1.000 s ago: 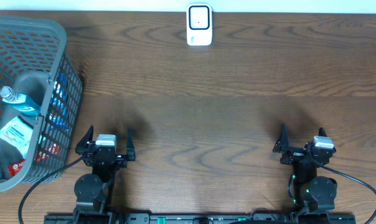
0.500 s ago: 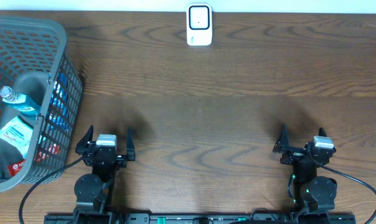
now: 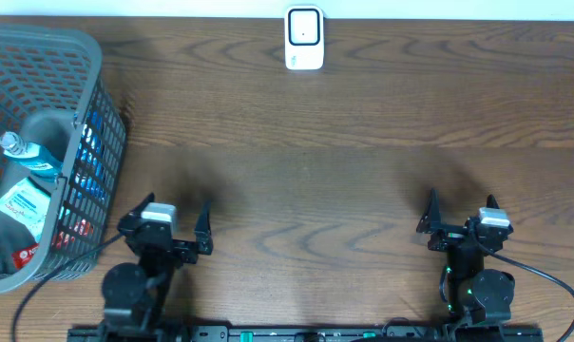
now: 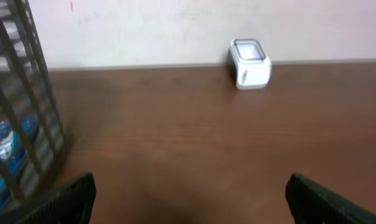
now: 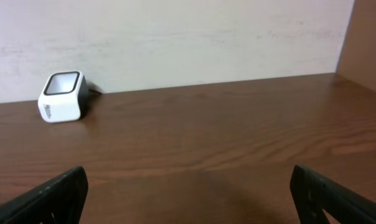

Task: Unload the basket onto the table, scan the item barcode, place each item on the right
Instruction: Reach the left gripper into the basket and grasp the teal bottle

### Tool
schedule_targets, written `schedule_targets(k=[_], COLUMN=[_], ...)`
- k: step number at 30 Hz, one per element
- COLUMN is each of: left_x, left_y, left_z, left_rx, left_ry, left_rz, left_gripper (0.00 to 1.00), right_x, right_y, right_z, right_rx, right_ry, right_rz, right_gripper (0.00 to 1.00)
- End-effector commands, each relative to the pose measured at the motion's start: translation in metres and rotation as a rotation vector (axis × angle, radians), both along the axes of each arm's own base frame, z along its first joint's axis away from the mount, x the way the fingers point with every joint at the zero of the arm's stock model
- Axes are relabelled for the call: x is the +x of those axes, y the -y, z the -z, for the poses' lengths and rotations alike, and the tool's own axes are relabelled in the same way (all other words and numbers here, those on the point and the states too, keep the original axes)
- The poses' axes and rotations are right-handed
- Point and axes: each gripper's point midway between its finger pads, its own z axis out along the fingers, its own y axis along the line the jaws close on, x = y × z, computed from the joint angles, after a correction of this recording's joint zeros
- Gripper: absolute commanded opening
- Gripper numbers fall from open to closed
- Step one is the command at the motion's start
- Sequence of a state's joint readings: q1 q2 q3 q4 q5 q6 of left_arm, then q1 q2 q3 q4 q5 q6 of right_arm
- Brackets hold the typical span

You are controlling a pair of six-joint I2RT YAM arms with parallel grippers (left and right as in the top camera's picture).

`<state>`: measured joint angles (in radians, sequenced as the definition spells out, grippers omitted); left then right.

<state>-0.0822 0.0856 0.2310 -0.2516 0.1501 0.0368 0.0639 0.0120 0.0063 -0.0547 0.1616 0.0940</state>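
You have a brown wooden table (image 3: 344,180) filling the overhead view, its far edge meeting a pale wall (image 5: 194,37). A grey mesh basket (image 3: 95,66) stands at the far left and runs off the edge of the view. Its near right corner is just beside the left gripper (image 3: 169,215). That gripper's jaws gape wide with nothing between them, and the right gripper (image 3: 461,205), near the front edge, is the same.

The white scanner (image 3: 304,38) stands at the middle of the far edge, its window facing up.

The items lie in the basket: a clear bottle (image 3: 30,152) with blue contents and a pale cap, and beside it a flat white packet (image 3: 23,202) with blue print. The red and blue shapes behind the mesh are possibly more packets. Bare wood runs from the scanner to both grippers.
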Motion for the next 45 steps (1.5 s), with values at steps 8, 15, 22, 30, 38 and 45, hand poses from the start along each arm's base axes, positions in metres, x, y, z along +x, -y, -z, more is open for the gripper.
schedule_targets(k=[8, 15, 22, 30, 38, 45], left_x=[-0.019, -0.006, 0.031, 0.056, 0.056, 0.057], left_y=[0.004, 0.032, -0.016, -0.089, -0.192, -0.251], left_z=[-0.083, -0.079, -0.136, -0.215, -0.165, -0.109], left_rx=[-0.092, -0.189, -0.299, -0.376, -0.520, -0.598], left_ry=[-0.382, -0.554, -0.581, -0.539, -0.707, -0.856], left_rz=[-0.010, 0.109, -0.269, -0.641, -1.068, -1.259], left_gripper=[0.98, 0.98, 0.98, 0.98, 0.98, 0.98], right_x=[0.000, 0.000, 0.000, 0.000, 0.000, 0.000], right_y=[0.000, 0.000, 0.000, 0.000, 0.000, 0.000], right_z=[0.000, 0.000, 0.000, 0.000, 0.000, 0.000], right_rx=[-0.014, -0.014, -0.014, -0.014, -0.014, -0.014], right_ry=[0.001, 0.001, 0.001, 0.001, 0.001, 0.001], right_rz=[0.004, 0.004, 0.004, 0.004, 0.004, 0.004], right_gripper=[0.99, 0.99, 0.99, 0.99, 0.99, 0.99])
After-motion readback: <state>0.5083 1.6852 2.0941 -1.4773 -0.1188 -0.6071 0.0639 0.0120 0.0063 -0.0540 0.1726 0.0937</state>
